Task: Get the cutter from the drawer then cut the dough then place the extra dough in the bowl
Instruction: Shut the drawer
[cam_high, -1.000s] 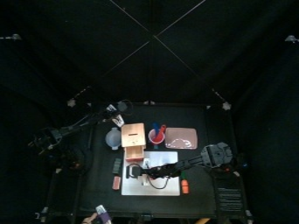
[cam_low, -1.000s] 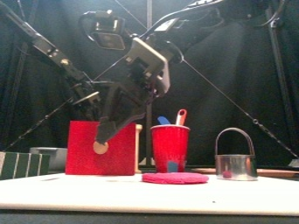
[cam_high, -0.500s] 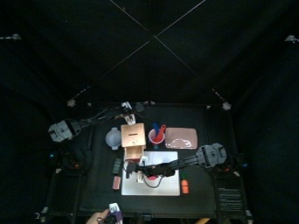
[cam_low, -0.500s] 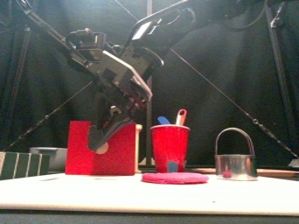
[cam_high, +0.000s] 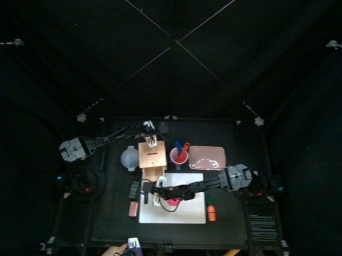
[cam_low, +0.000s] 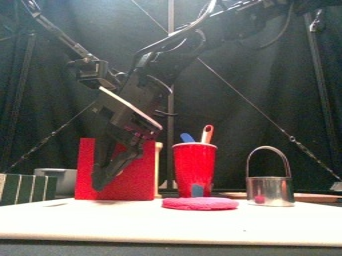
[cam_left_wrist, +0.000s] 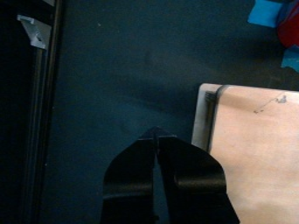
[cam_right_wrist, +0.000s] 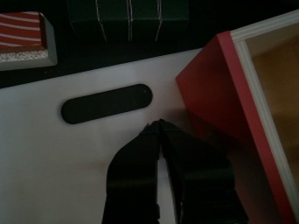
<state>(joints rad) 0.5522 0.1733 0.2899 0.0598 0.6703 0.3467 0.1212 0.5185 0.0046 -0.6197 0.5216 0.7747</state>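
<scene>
Cutter (cam_low: 270, 190) of shiny metal, wire handle arched upright, stands near flat red dough (cam_low: 201, 203). Left gripper (cam_left_wrist: 153, 133) and right gripper (cam_right_wrist: 153, 127) both have jaws closed, empty.

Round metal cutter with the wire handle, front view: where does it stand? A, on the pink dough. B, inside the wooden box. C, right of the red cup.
C: the round metal cutter stands upright right of the red cup, apart from the flat pink dough disc.
</scene>
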